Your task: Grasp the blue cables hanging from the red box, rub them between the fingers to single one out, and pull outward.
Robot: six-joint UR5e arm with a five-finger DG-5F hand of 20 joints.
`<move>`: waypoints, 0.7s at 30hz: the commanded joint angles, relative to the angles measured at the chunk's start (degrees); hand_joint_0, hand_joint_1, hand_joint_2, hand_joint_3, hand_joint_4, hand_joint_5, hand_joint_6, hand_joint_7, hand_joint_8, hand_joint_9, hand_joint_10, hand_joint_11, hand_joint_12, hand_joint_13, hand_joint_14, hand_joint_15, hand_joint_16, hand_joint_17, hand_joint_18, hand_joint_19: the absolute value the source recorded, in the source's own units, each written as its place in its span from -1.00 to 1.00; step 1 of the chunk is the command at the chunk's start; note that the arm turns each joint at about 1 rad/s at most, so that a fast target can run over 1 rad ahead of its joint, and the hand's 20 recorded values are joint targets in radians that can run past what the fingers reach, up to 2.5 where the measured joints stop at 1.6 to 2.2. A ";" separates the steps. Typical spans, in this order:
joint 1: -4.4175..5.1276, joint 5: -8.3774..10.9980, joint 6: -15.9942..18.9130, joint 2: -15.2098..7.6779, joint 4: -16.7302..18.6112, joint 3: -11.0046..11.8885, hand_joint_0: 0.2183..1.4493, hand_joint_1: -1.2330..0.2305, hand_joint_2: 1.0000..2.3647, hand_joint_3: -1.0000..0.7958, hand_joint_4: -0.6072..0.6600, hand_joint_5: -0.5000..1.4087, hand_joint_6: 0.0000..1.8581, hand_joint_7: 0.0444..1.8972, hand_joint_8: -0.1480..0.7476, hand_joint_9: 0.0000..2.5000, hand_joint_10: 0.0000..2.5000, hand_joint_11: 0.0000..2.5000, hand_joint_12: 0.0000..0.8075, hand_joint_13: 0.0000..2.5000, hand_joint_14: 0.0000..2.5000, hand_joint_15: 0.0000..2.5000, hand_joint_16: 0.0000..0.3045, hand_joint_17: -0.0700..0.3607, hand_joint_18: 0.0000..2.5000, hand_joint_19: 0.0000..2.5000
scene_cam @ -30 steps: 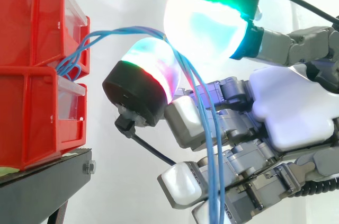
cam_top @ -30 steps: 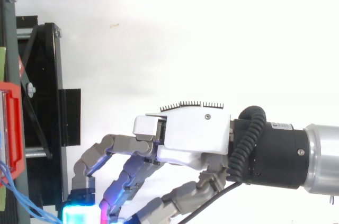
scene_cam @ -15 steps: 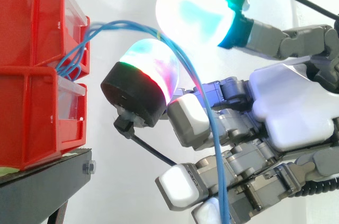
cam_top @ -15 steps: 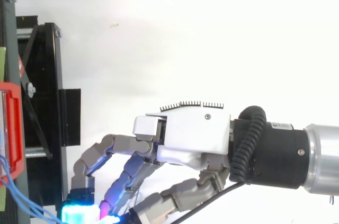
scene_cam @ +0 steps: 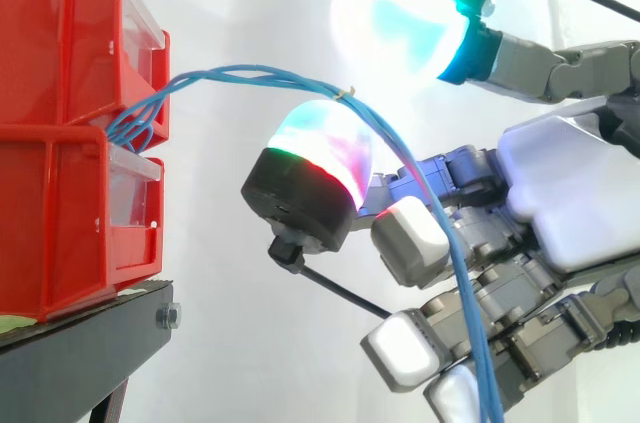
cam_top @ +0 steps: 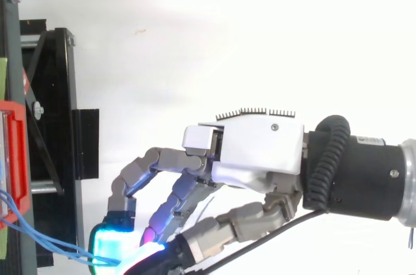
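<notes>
Since the frame half a second earlier, the hand (cam_top: 253, 158) has shifted away from the red box (scene_cam: 60, 43). The blue cables (scene_cam: 250, 71) have followed it, and their arc now spans a longer stretch between box and hand. The upper pad (scene_cam: 400, 28), which overlapped the lower pad (scene_cam: 325, 148) before, now stands a little above it in the side view.

Hand state: the fingers (scene_cam: 410, 243) and thumb are partly open, with the cables between the two glowing pads. The cables lie across the top of the lower pad and pass beneath the upper pad. They then drop in front of the remaining fingers and leave the side view at its bottom edge. A narrow gap shows between the two glowing pads, and the upper pad does not visibly touch the cables.

Cable location: the strands leave the red box at the seam between its upper and lower bins. They are spread apart there and gather into a tight bundle at the pads. In the top view they run from the box to the glowing fingertips (cam_top: 110, 249).

The black stand (scene_cam: 80, 343) carries the box. It lies well beyond the pads and below the level of the lower pad.
</notes>
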 commanded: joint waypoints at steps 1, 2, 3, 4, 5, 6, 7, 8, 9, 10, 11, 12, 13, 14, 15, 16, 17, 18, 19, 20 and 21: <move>-0.13 0.08 -0.07 0.49 -0.93 -0.01 -0.53 -0.27 -1.00 -0.39 -0.08 -0.62 -0.06 -0.11 -0.06 -0.20 -0.99 -0.49 -0.03 -0.40 -0.99 -0.60 -0.62 -0.07 -0.53 -0.57; -0.22 0.08 -0.07 0.75 -1.46 -0.01 -0.49 -0.27 -0.99 -0.36 -0.08 -0.62 -0.06 -0.10 -0.07 -0.19 -0.99 -0.49 -0.04 -0.39 -0.99 -0.60 -0.63 -0.08 -0.53 -0.56; -0.22 0.08 -0.16 0.84 -1.64 -0.01 -0.46 -0.27 -0.99 -0.31 -0.08 -0.62 -0.06 -0.09 -0.06 -0.19 -0.99 -0.50 -0.05 -0.39 -0.98 -0.59 -0.63 -0.09 -0.53 -0.57; -0.22 0.08 -0.16 0.84 -1.72 -0.01 -0.45 -0.27 -0.99 -0.30 -0.08 -0.61 -0.06 -0.10 -0.06 -0.18 -0.99 -0.50 -0.03 -0.38 -0.99 -0.59 -0.62 -0.07 -0.52 -0.57; -0.30 0.08 -0.16 0.93 -1.72 -0.01 -0.43 -0.28 -0.99 -0.27 -0.07 -0.61 -0.05 -0.10 -0.03 -0.17 -0.99 -0.50 -0.01 -0.37 -0.99 -0.60 -0.61 -0.06 -0.50 -0.59; -0.39 0.08 -0.16 0.93 -1.72 -0.01 -0.42 -0.29 -0.99 -0.23 -0.05 -0.61 -0.05 -0.10 -0.02 -0.17 -0.99 -0.50 0.01 -0.36 -0.99 -0.61 -0.60 -0.05 -0.49 -0.59; -0.39 0.08 -0.16 0.93 -1.72 -0.01 -0.41 -0.30 -0.99 -0.20 -0.05 -0.61 -0.04 -0.11 0.00 -0.16 -0.99 -0.50 0.02 -0.35 -0.99 -0.61 -0.60 -0.03 -0.48 -0.60; -0.39 0.08 -0.16 0.93 -1.72 -0.01 -0.41 -0.30 -0.99 -0.17 -0.04 -0.61 -0.03 -0.11 0.01 -0.16 -0.99 -0.50 0.03 -0.35 -0.99 -0.61 -0.59 -0.03 -0.47 -0.60; -0.39 0.08 -0.16 0.93 -1.72 -0.01 -0.41 -0.32 -0.99 -0.14 -0.02 -0.60 -0.03 -0.12 0.03 -0.16 -0.99 -0.50 0.04 -0.34 -0.99 -0.61 -0.59 -0.02 -0.46 -0.61; -0.39 0.08 -0.16 0.93 -1.72 -0.01 -0.41 -0.33 -0.99 -0.13 -0.02 -0.60 -0.03 -0.12 0.04 -0.16 -0.99 -0.49 0.04 -0.34 -0.99 -0.61 -0.58 -0.01 -0.46 -0.61; -0.48 0.00 -0.16 0.93 -1.72 -0.01 -0.38 -0.41 -0.99 -0.10 0.00 -0.60 -0.02 -0.08 0.05 -0.17 -0.99 -0.49 0.07 -0.34 -0.99 -0.60 -0.57 0.01 -0.44 -0.62; -0.48 0.00 -0.16 0.93 -1.72 0.07 -0.37 -0.44 -0.99 -0.06 -0.01 -0.61 -0.01 -0.09 0.06 -0.18 -0.99 -0.51 0.07 -0.34 -0.99 -0.61 -0.56 0.02 -0.44 -0.61; -0.48 0.00 -0.16 0.93 -1.72 -0.01 -0.37 -0.44 -0.99 -0.06 -0.01 -0.61 -0.01 -0.09 0.06 -0.18 -0.99 -0.50 0.07 -0.34 -0.99 -0.61 -0.56 0.02 -0.43 -0.61; -0.57 0.00 -0.16 0.93 -1.72 -0.01 -0.36 -0.47 -1.00 -0.04 -0.03 -0.61 -0.01 -0.07 0.05 -0.18 -0.99 -0.50 0.08 -0.34 -0.99 -0.61 -0.55 0.03 -0.42 -0.62; -0.57 0.00 -0.16 0.93 -1.72 0.07 -0.35 -0.48 -1.00 -0.03 -0.06 -0.61 -0.01 -0.05 0.05 -0.18 -0.99 -0.50 0.06 -0.35 -0.99 -0.61 -0.56 0.03 -0.42 -0.62; -0.57 0.00 -0.16 0.93 -1.72 0.07 -0.34 -0.48 -1.00 -0.03 -0.08 -0.61 -0.01 -0.03 0.04 -0.19 -0.99 -0.50 0.05 -0.35 -0.99 -0.61 -0.56 0.02 -0.43 -0.62; -0.57 -0.09 -0.25 1.19 -1.72 -0.01 -0.33 -0.49 -1.00 -0.03 -0.12 -0.61 -0.01 -0.03 0.01 -0.20 -0.99 -0.50 0.04 -0.35 -0.99 -0.61 -0.57 0.01 -0.43 -0.62; -0.65 -0.09 -0.25 1.19 -1.72 0.07 -0.31 -0.51 -1.00 -0.04 -0.19 -0.61 0.01 -0.06 -0.01 -0.22 -0.99 -0.50 0.02 -0.36 -0.99 -0.61 -0.58 -0.01 -0.44 -0.62; -0.65 -0.09 -0.25 1.19 -1.72 0.07 -0.30 -0.51 -0.99 -0.04 -0.22 -0.62 0.01 -0.06 -0.02 -0.22 -0.99 -0.50 0.01 -0.36 -0.99 -0.61 -0.59 -0.02 -0.45 -0.63; -0.65 -0.09 -0.25 1.19 -1.72 -0.01 -0.28 -0.52 -0.99 -0.04 -0.28 -0.62 0.02 -0.05 -0.05 -0.23 -0.99 -0.49 -0.01 -0.38 -0.99 -0.61 -0.60 -0.04 -0.46 -0.62; -0.65 0.00 -0.25 1.46 -1.81 -0.01 -0.26 -0.54 -0.99 -0.04 -0.34 -0.63 0.02 -0.03 -0.08 -0.25 -0.99 -0.49 -0.04 -0.39 -0.99 -0.61 -0.61 -0.06 -0.46 -0.63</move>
